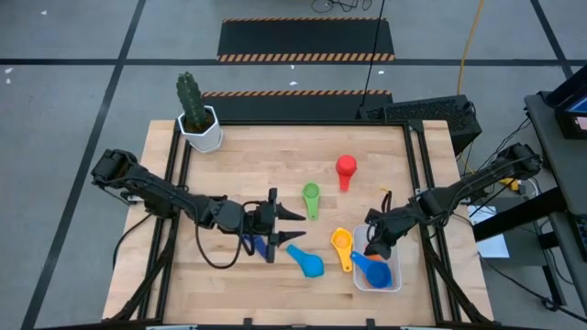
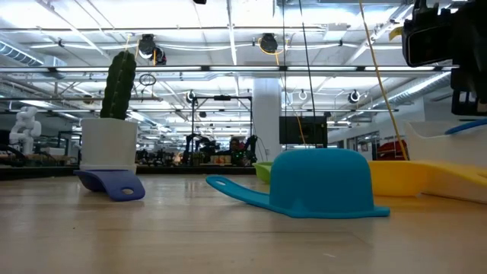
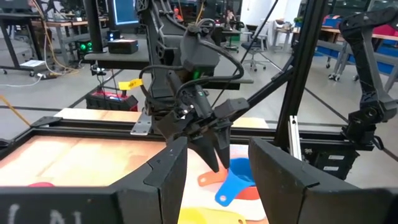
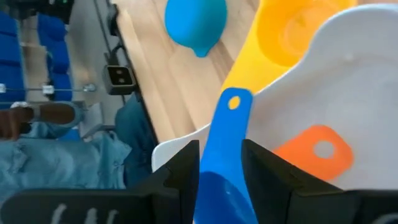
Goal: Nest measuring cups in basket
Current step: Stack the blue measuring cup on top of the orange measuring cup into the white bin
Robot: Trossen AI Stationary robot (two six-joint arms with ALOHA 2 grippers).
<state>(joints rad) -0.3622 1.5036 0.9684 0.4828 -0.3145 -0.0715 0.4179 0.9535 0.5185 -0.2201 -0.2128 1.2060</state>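
Observation:
My right gripper (image 1: 374,247) stands over the white basket (image 1: 394,284) at the table's near right and is part open above a blue cup (image 4: 217,193). An orange cup (image 4: 314,152) lies in the basket under it. The yellow cup (image 1: 342,246) rests beside the basket's left wall. A lighter blue cup (image 1: 307,262) lies mouth down at the near middle. The green cup (image 1: 311,196) and the red cup (image 1: 346,168) sit farther back. My left gripper (image 1: 298,225) hovers open at the table's middle, beside the dark blue cup (image 1: 260,244). My right gripper holds nothing yet; its two fingers are parted above the blue cup. It comes from above, slanting down. The handle runs forward below the fingers, and its free end (image 4: 234,102) reaches past the basket's rim. Whether the bowl rests on the orange cup, I cannot tell.
A white hexagonal pot with a cactus (image 1: 199,124) stands at the far left corner. Black frame rails (image 1: 417,174) run along the table's sides. Bare wood lies along the far edge and at the near left.

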